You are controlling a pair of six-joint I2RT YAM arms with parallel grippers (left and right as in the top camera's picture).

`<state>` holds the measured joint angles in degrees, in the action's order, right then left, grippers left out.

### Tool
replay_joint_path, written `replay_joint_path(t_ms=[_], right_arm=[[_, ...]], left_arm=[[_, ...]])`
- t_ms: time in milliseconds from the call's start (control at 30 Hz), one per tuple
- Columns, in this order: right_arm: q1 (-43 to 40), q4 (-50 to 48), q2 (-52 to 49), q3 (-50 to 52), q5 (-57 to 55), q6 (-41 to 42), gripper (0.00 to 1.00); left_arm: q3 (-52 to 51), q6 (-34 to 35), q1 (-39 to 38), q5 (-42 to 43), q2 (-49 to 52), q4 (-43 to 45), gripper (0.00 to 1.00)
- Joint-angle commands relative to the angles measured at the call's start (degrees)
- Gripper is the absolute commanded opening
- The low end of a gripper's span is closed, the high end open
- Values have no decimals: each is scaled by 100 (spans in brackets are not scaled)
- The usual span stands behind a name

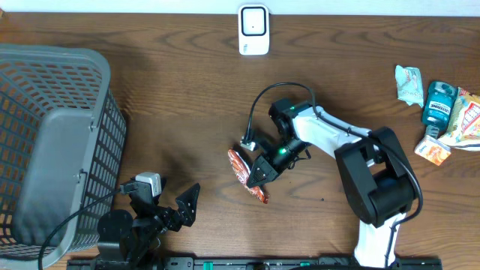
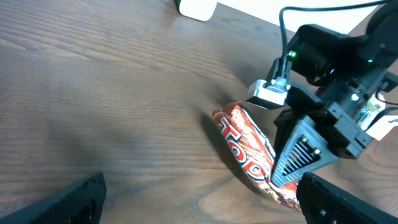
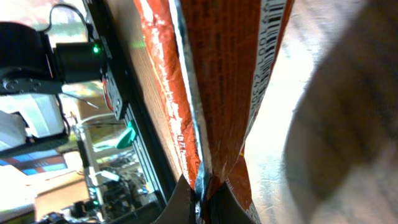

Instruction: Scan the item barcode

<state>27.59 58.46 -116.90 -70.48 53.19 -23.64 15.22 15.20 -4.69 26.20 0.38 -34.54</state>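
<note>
Overhead: the packet [image 1: 239, 164] lies near the middle of the tabletop [image 1: 180, 90], well apart from the scanner [image 1: 253, 30] at the far edge. My right jaws are clamped on its near end. My left jaws stand wide and hold nothing, at the front edge just beside the basket [image 1: 52, 135].

Left wrist: the packet [image 2: 244, 142] rests on the wood, its near end pinched by my right jaws.

Right wrist: my jaws nip the packet's seam, and its barcode [image 3: 271, 37] runs along one edge.
</note>
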Motion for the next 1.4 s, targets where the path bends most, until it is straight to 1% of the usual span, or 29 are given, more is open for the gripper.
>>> replay_joint_path(t_ms=[0,133,233,433,600,633,700,767,800,833,900,933,967,1000,1033,1067,1200,1233,1267,1300,1367], right_arm=[[-234,-85,-262,-92,302,136,1],[-470,-146,-531,-92,909,129,1],[-575,-144,-678,-92,828,144,1],[-866,-496,-750,-92,-1016,1165,1],[-1379,-715,-750,-105,-1329,1303,2],[-1453,-739,-750,-109,-1530,1364,4],[-1578,-741,-741,-160,-1906,1384,17],[-1648,-608,-719,-295,-2105,1384,39],[-1665,-525,-702,-387,-2181,1399,45],[-1668,-398,-632,-549,-2343,1443,56],[-1626,-227,-424,-844,-2898,1755,72],[-1589,-203,-319,-916,-3073,1867,76],[-1519,-223,-155,-957,-3248,1971,78],[-1432,-271,20,-955,-3366,2028,84],[-1331,-280,166,-955,-3473,2041,94],[-1231,-282,264,-955,-3567,2044,99],[-422,-310,658,-955,-4531,2463,99],[-170,-326,678,-955,-4883,2695,99],[247,-348,673,-938,-5504,3040,99],[450,-398,662,-903,-5768,3163,99],[758,-485,662,-841,-5934,3239,99]], left_arm=[[20,7,17,-31,-15,0,98],[20,7,17,-31,-15,0,98],[20,7,17,-31,-15,0,98],[20,7,17,-31,-15,0,98],[20,7,17,-31,-15,0,98],[20,7,17,-31,-15,0,98],[20,7,17,-31,-15,0,98],[20,7,17,-31,-15,0,98],[20,7,17,-31,-15,0,98],[20,7,17,-31,-15,0,98],[20,7,17,-31,-15,0,98],[20,7,17,-31,-15,0,98],[20,7,17,-31,-15,0,98],[20,7,17,-31,-15,0,98],[20,7,17,-31,-15,0,98],[20,7,17,-31,-15,0,98],[20,7,17,-31,-15,0,98],[20,7,17,-31,-15,0,98],[20,7,17,-31,-15,0,98],[20,7,17,-31,-15,0,98],[20,7,17,-31,-15,0,98]])
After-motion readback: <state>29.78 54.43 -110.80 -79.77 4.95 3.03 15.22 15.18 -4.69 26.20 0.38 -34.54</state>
